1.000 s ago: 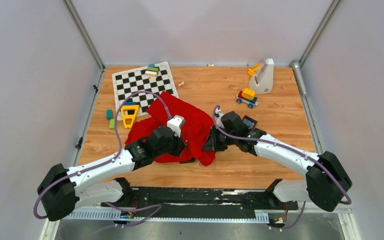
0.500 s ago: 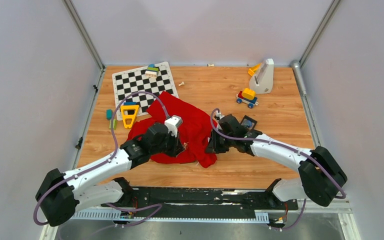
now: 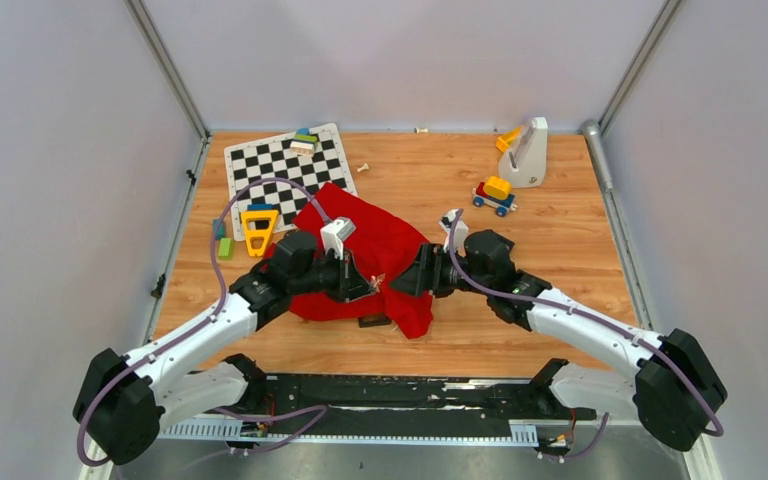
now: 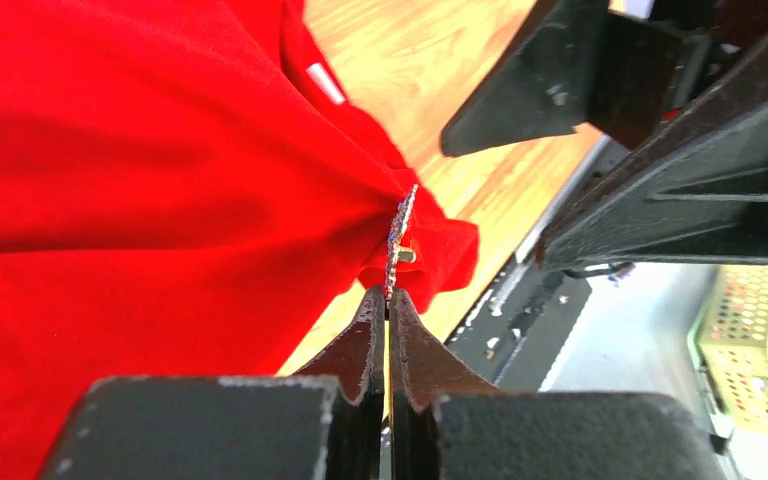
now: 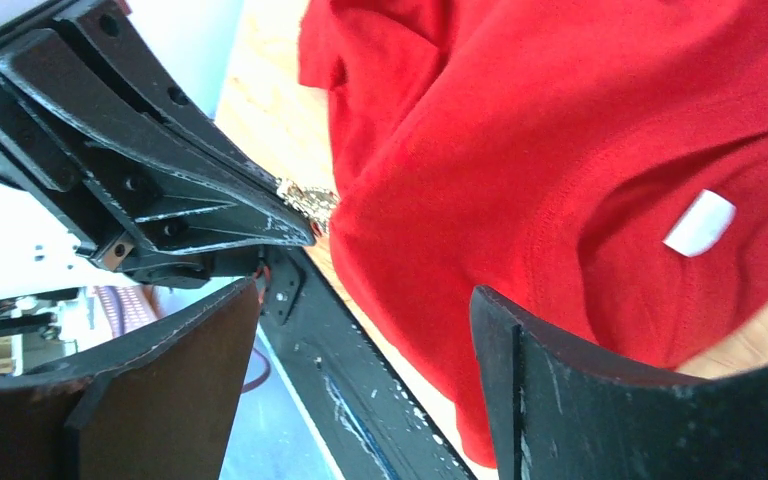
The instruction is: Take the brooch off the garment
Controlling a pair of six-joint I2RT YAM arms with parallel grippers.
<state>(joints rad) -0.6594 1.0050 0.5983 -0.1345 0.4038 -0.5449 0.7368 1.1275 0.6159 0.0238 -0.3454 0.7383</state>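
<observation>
the left gripper [image 4: 388, 296] clamps the thin rim of the light, stiff, likely slippery brooch [image 4: 398, 232] on the soft garment [image 4: 120, 150], while the right gripper [image 5: 365, 296] gapes wide.

The brooch [image 4: 397, 238] shows edge-on in the left wrist view, but its spread shape shows from above.

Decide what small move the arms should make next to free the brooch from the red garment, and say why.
Probably close the right gripper on the red garment beside the brooch. The left gripper is shut on the brooch, the cloth tents toward it, and the right jaws stand open facing the fabric.
</observation>
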